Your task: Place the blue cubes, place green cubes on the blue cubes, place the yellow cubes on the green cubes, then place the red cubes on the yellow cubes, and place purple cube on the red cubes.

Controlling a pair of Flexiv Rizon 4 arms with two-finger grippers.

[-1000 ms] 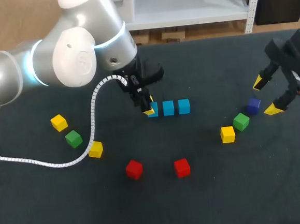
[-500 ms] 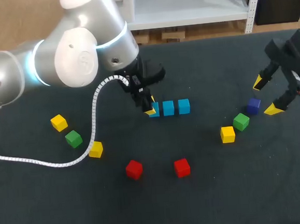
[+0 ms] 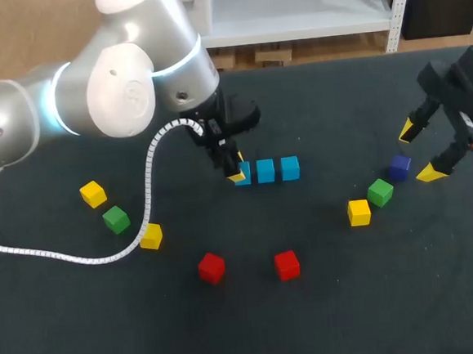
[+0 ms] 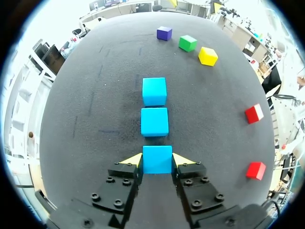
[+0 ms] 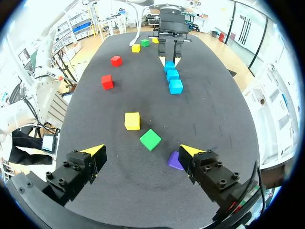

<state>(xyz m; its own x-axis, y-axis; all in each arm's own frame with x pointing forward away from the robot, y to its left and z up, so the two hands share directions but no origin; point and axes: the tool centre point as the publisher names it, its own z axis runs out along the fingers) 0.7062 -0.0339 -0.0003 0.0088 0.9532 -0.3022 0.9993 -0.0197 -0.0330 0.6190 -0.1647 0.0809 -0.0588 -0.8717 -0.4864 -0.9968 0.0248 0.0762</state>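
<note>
Left gripper [image 4: 157, 161] on the end blue cube [image 4: 157, 158].
Its fingers pinch the cube's two sides; right gripper [image 5: 142, 150] hangs spread wide, empty, by the purple cube [image 5: 174, 161].

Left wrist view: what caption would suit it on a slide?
Left gripper shut on the nearest blue cube, one end of a straight row of three.

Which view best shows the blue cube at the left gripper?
Left wrist view: the blue cube sits whole between the fingers of the left gripper, both touching it. The head view half hides it behind that gripper; the right wrist view shows it far off.
</note>
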